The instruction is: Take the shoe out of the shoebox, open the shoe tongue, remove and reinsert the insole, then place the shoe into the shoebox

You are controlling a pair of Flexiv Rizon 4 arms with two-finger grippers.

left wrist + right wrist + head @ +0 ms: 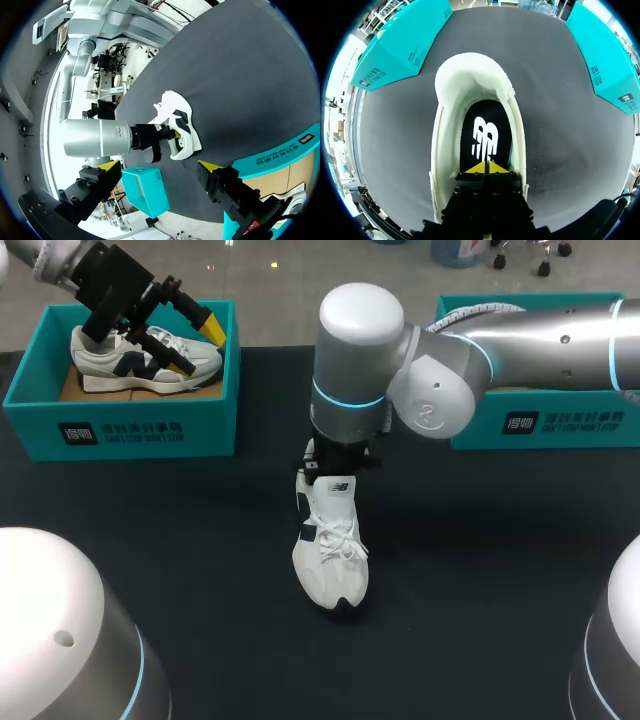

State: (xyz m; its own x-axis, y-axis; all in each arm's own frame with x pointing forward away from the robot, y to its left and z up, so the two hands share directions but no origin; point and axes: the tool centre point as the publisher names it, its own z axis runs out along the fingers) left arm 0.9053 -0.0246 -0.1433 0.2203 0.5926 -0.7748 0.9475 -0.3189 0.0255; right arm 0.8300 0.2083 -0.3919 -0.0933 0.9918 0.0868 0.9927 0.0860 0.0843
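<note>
My right gripper [485, 167], tips closed, sits at the shoe [475, 75] heel, insole [485, 130] running straight ahead; left gripper [195, 345] open, well apart

Head cam overhead; both wrist cams see shoe [330, 555].

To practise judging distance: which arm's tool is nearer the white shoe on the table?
Right. The right tool sits inside the shoe's heel opening; the left tool hovers over the left shoebox.
</note>
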